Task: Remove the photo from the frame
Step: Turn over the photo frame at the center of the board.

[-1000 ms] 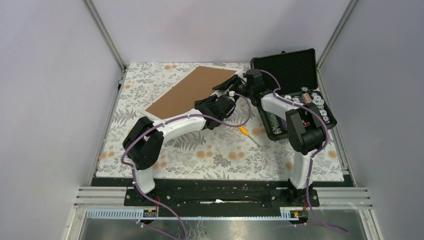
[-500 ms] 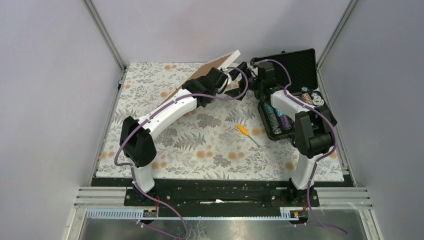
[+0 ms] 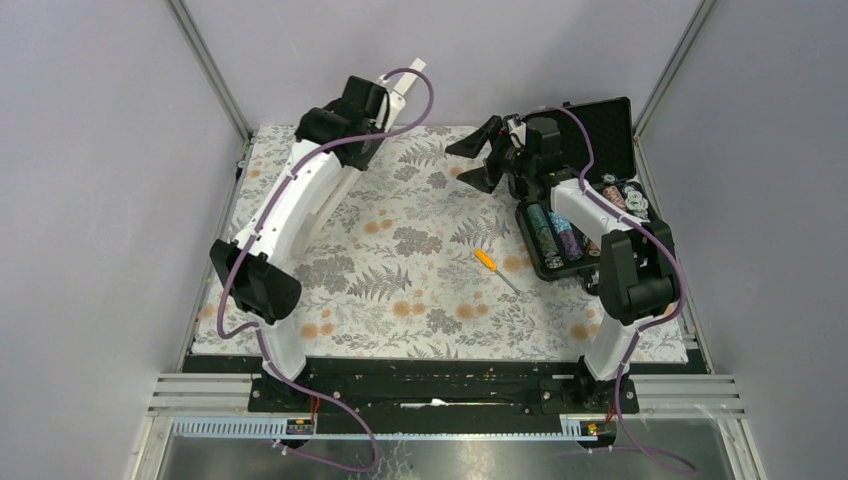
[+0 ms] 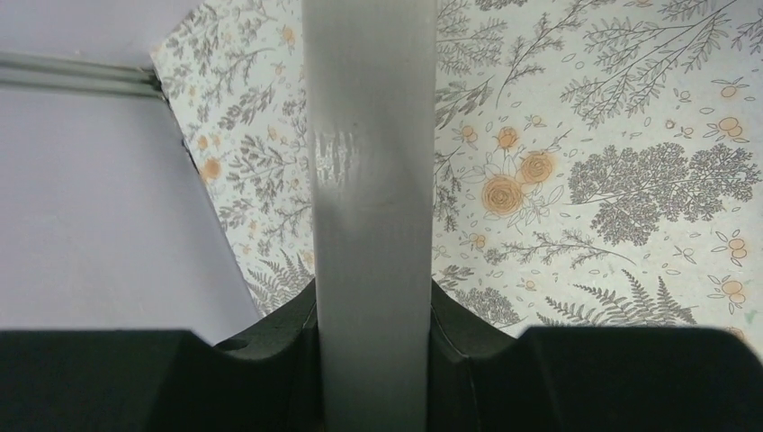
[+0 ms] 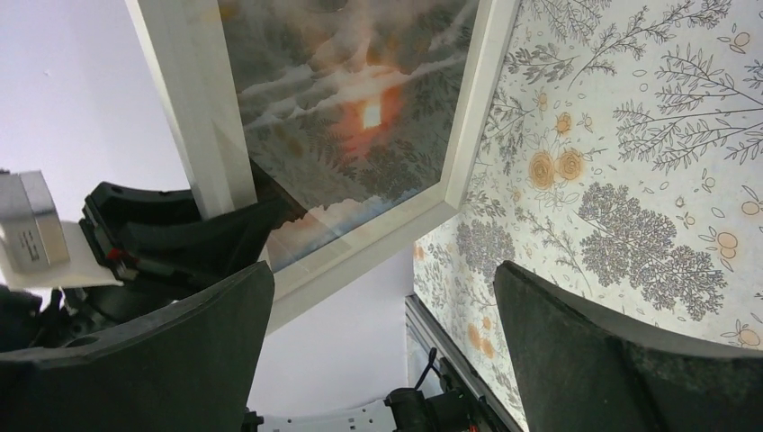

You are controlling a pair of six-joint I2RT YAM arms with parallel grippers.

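Our left fingers (image 4: 288, 331) clamp the raised frame (image 5: 189, 99); our right fingers (image 5: 153, 351) gape empty; the photo (image 5: 360, 90) sits inside, not yet out.

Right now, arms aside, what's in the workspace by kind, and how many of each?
Frame: 1, gripped on its edge by the left gripper
Photo: 1, in the frame
Black case: 1, open
Screwdriver: 1
Poker chips: rows in the case, too many to count
Total: 4 things, chips apart
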